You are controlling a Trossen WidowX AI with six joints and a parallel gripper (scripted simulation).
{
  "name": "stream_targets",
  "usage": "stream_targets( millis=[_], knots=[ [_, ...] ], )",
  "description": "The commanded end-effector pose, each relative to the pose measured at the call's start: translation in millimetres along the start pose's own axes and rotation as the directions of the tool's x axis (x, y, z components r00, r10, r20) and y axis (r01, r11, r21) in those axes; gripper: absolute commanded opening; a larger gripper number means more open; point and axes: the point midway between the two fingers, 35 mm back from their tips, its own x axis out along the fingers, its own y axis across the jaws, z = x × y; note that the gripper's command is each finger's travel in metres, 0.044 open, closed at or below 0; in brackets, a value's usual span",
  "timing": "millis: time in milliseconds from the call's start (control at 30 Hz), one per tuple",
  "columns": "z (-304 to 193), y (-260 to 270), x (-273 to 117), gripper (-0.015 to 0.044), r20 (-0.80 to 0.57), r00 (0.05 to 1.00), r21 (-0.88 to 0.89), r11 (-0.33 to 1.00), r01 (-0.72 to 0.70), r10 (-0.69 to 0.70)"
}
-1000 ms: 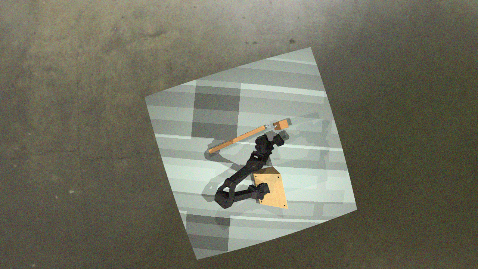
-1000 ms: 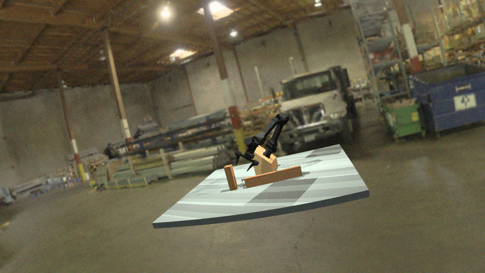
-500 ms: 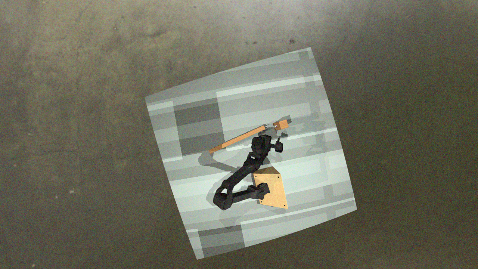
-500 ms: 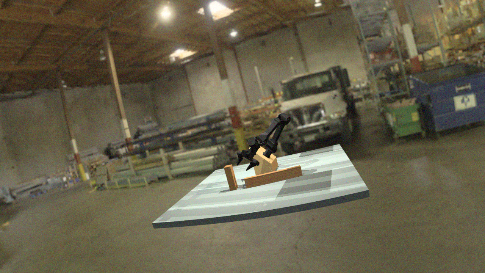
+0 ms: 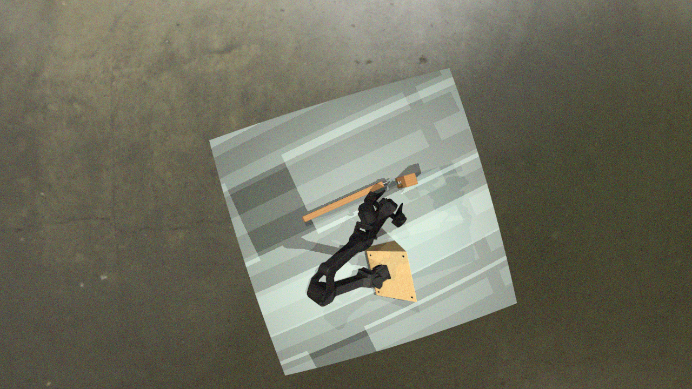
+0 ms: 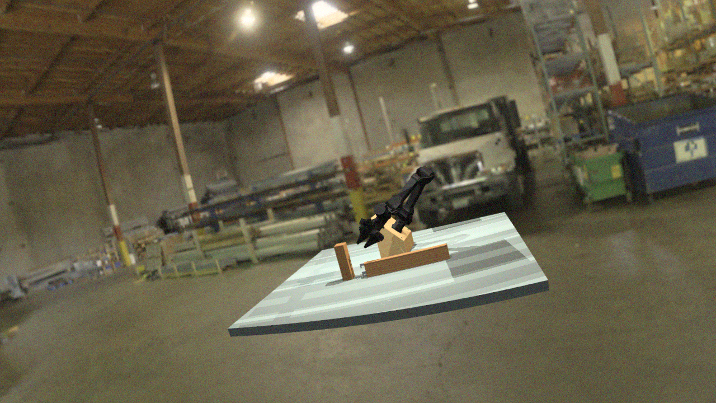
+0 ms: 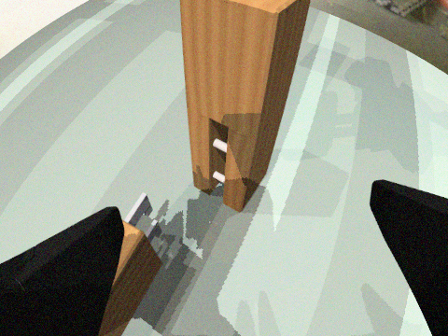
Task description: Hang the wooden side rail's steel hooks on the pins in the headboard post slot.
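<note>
The wooden side rail (image 5: 338, 203) (image 6: 408, 260) (image 7: 140, 275) lies on its long narrow edge along the table. Its steel hooks (image 5: 386, 182) (image 6: 362, 265) (image 7: 139, 208) face the post across a short gap. The headboard post (image 5: 408, 180) (image 6: 344, 261) (image 7: 233, 70) stands upright. Its slot shows an upper pin (image 7: 220, 145) and a lower pin (image 7: 218, 177), with no hook on either. My gripper (image 5: 392, 198) (image 6: 361, 244) (image 7: 249, 208) is wide open and empty, above the table beside the rail's hooked end. In the wrist view the left finger covers part of the rail.
The arm's wooden mount block (image 5: 396, 275) (image 6: 392, 245) stands on the table (image 5: 435, 309) (image 6: 380, 295), on the arm's side of the rail. The folded arm (image 5: 346, 251) reaches from it toward the rail and post. Patterned shadows cross the table top.
</note>
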Motion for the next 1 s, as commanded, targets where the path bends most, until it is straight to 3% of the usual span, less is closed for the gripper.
stream_targets(
  millis=[0, 700, 833, 967],
  knots=[
    [0, 0, -1, 0.044, 0.013, 1.0, 0.059, 0.998, 0.006, -0.006],
    [0, 0, -1, 0.044, 0.008, 1.0, 0.045, 0.999, 0.007, -0.007],
    [0, 9, 6, 0.044, -0.093, 0.996, -0.238, 0.971, -0.005, -0.018],
    [-1, 19, 11, 0.044, -0.214, 0.976, -0.536, 0.839, -0.095, -0.026]
  ],
)
